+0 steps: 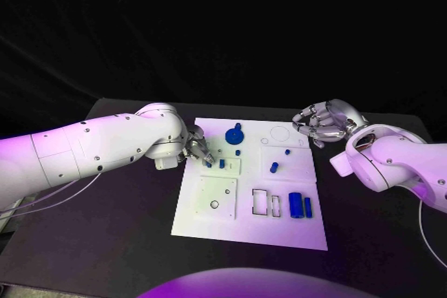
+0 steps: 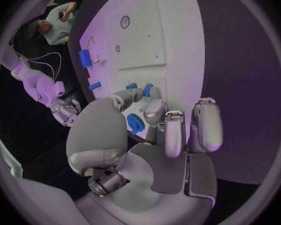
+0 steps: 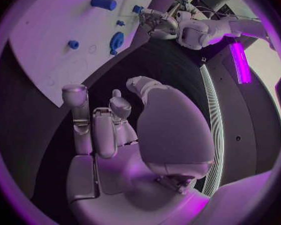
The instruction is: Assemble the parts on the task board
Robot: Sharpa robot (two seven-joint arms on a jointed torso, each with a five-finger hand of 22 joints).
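Observation:
The white task board (image 1: 244, 228) lies in the middle of the black table. My left hand (image 1: 197, 149) reaches over the board's left edge and hovers with nothing between thumb and finger above a small blue part (image 1: 208, 161) on the board; the left wrist view shows that part (image 2: 132, 85) beyond the fingertips. A short blue peg (image 1: 223, 162) stands beside it. A blue disc (image 1: 235, 136), a blue cylinder (image 1: 275, 167) and two long blue blocks (image 1: 296, 204) sit on the board. My right hand (image 1: 322, 122) hovers off the board's far right corner with its fingers curled in on nothing.
Two square plates (image 1: 217, 196) with holes lie on the board's left half, and rectangular slots (image 1: 259, 202) sit beside the long blocks. Bare black table (image 1: 112, 233) surrounds the board. My left hand (image 3: 154, 20) shows across the board (image 3: 53, 35) in the right wrist view.

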